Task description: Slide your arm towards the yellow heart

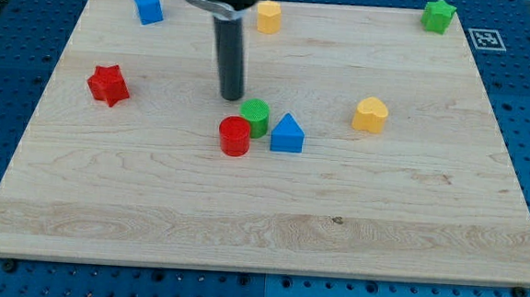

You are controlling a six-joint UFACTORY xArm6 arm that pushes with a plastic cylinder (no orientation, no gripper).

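The yellow heart (pixel 370 114) lies on the wooden board at the view's right of centre. My rod comes down from the view's top, and my tip (pixel 230 97) rests on the board left of centre. The tip is well to the left of the yellow heart and slightly higher in the view. It sits just above and left of the green cylinder (pixel 256 118), close to it but apart.
A red cylinder (pixel 234 136) and a blue triangle (pixel 287 133) flank the green cylinder. A red star (pixel 108 85) lies at the left, a blue block (pixel 148 6) and a yellow block (pixel 268 16) at the top, a green star (pixel 437 15) at the top right.
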